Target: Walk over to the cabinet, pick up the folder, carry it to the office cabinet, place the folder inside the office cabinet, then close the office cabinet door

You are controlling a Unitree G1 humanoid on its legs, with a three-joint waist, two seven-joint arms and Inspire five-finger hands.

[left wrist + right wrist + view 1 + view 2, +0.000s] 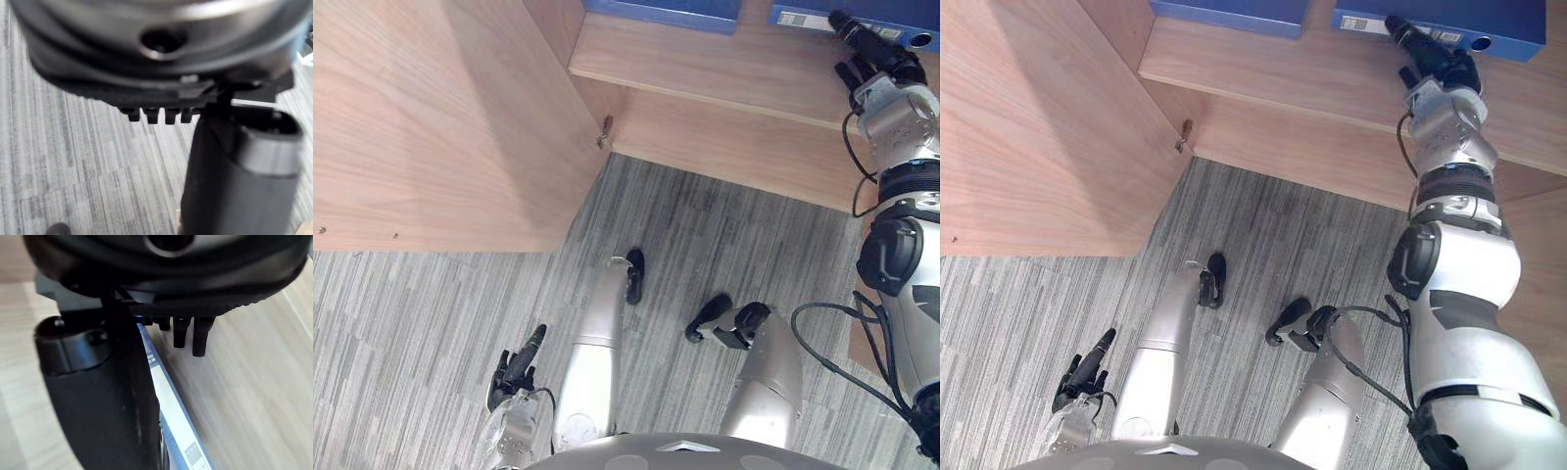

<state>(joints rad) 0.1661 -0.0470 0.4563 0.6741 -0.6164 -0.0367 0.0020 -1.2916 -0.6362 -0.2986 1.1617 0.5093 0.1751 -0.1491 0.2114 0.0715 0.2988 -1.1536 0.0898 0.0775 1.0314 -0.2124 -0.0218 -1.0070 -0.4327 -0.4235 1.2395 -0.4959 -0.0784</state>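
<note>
The cabinet (pixel 734 147) is open. Its big wooden door (pixel 1028 127) swings out on the left, over the grey striped floor (pixel 1263 245). A small metal piece (pixel 1182 137) sits where the door meets the cabinet.

Two blue things lie flat on the shelf (pixel 1263 78) at the far side. The folder (pixel 1498 20) is the one on the right. It has a white label on its near edge. The other folder (pixel 1234 12) lies to its left, apart from it.

The right hand (pixel 1442 67) is stretched far out to the shelf and touches the folder at its near edge. In the right wrist view its thumb (pixel 98 396) lies along the folder's white and blue edge (pixel 171 416). Its fingers (pixel 200 338) stick out straight above the bare wood beside the folder. They are not curled round it, so the hand is open. The folder rests on the shelf.

The left hand (pixel 1085 375) hangs low on the near left, above the floor and far from the cabinet. Its fingers (pixel 151 115) are straight and hold nothing. Its thumb (pixel 234 186) stands out beside them
</note>
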